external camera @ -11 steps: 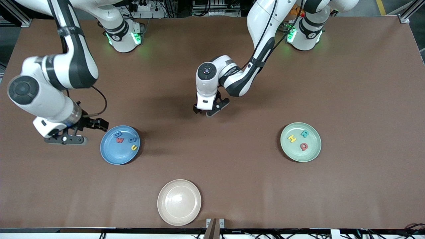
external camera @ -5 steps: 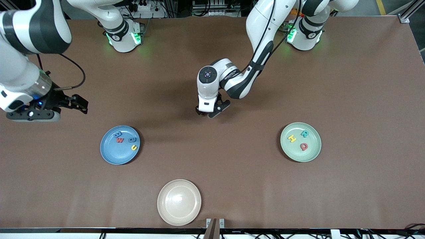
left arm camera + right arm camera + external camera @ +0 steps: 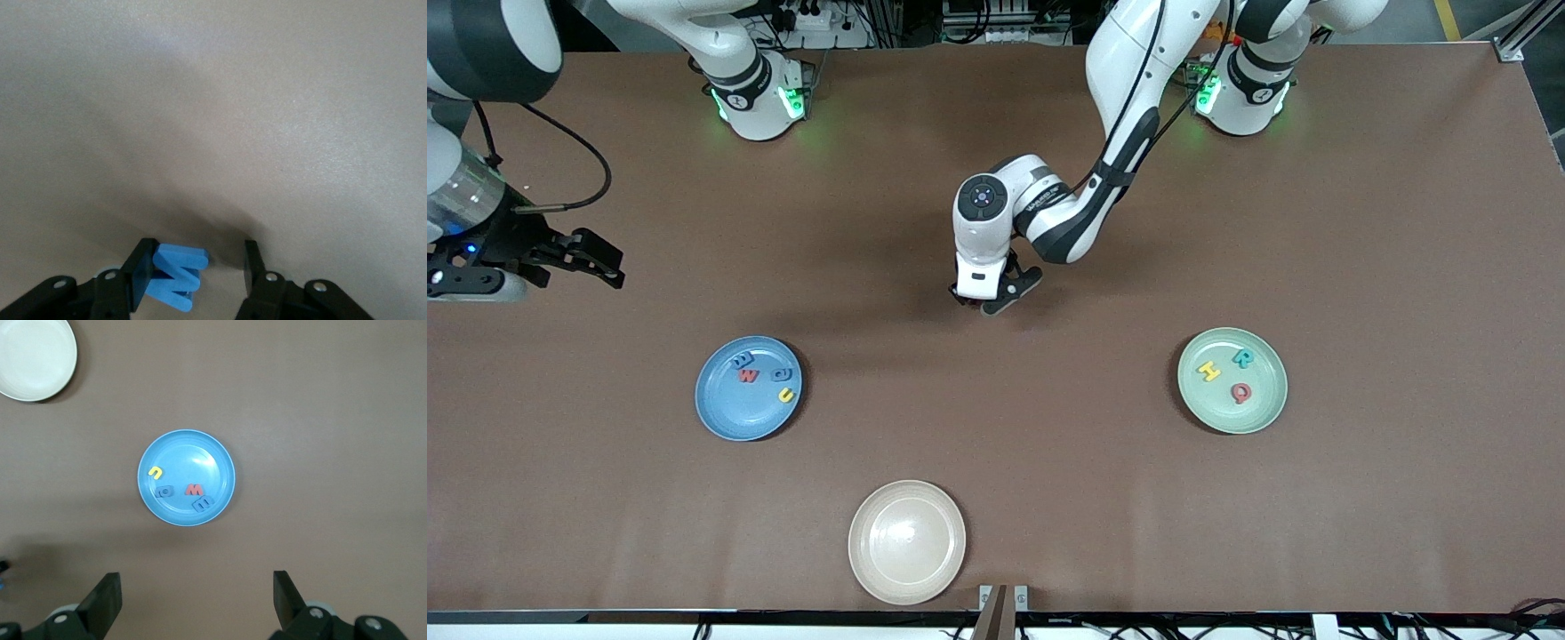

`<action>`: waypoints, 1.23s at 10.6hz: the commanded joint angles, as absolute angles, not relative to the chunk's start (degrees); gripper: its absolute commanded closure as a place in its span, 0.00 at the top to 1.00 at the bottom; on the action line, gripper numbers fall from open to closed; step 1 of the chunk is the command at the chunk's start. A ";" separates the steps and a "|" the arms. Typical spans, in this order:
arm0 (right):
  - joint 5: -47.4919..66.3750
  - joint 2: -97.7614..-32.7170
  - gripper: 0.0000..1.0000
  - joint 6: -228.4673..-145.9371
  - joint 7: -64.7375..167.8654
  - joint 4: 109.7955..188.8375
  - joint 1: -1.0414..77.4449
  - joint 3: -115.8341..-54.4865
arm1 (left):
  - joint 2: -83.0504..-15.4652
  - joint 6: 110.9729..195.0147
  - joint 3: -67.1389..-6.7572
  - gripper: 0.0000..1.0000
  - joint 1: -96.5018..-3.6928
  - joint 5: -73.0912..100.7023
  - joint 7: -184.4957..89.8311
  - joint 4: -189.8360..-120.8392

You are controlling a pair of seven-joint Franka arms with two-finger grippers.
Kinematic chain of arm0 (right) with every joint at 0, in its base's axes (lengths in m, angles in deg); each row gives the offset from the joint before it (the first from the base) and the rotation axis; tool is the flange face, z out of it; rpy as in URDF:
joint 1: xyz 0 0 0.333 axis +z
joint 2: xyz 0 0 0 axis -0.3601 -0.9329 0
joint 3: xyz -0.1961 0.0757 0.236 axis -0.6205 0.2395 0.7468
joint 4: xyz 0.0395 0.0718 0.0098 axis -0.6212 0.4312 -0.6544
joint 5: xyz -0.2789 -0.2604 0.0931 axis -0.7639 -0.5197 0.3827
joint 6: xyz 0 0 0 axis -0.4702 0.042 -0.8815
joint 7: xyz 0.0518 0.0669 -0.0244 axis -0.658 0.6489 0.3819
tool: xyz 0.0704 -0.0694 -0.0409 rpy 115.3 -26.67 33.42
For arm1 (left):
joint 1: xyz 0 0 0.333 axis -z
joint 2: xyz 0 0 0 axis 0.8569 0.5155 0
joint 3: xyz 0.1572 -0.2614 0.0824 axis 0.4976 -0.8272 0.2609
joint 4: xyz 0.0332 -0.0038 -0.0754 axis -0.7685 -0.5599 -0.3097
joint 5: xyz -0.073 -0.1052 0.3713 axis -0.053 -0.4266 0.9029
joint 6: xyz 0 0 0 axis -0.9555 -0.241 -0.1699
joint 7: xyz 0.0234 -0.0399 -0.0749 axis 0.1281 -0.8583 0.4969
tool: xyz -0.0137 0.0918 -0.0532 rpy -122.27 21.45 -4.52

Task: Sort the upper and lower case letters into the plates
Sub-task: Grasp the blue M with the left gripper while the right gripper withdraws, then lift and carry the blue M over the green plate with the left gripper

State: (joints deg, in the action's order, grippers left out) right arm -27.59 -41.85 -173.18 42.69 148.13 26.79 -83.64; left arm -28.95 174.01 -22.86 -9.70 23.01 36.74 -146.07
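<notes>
The blue plate (image 3: pixel 734 418) holds four small letters: two blue, a red w and a yellow u; it also shows in the right wrist view (image 3: pixel 193 457). The pale green plate (image 3: pixel 1218 409) holds a yellow H, a teal R and a red Q. My left gripper (image 3: pixel 987 302) is low over the table's middle, farther from the front camera than both plates. It is open (image 3: pixel 197 257), with a blue zigzag letter (image 3: pixel 177 277) between its fingers, against one finger and apart from the other. My right gripper (image 3: pixel 600 258) is open and empty (image 3: pixel 197 583), high over the right arm's end of the table.
A cream-white plate (image 3: pixel 907 542) lies empty near the table's front edge; it also shows in the right wrist view (image 3: pixel 33 353). The brown table (image 3: pixel 1360 222) is bare around the plates.
My right gripper has risen and moved away from the blue plate toward the right arm's end of the table. My left gripper has shifted slightly and stays low.
</notes>
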 commanded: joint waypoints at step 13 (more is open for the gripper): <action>-25.56 -40.37 1.00 -160.46 42.75 140.49 20.22 -77.25 | -36.11 167.77 -22.67 0.17 -19.48 22.18 22.73 -145.89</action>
State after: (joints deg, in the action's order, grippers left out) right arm -26.56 -41.12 -163.14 42.69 142.43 21.09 -78.12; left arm -33.63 169.89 -22.34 -15.65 23.01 28.56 -144.98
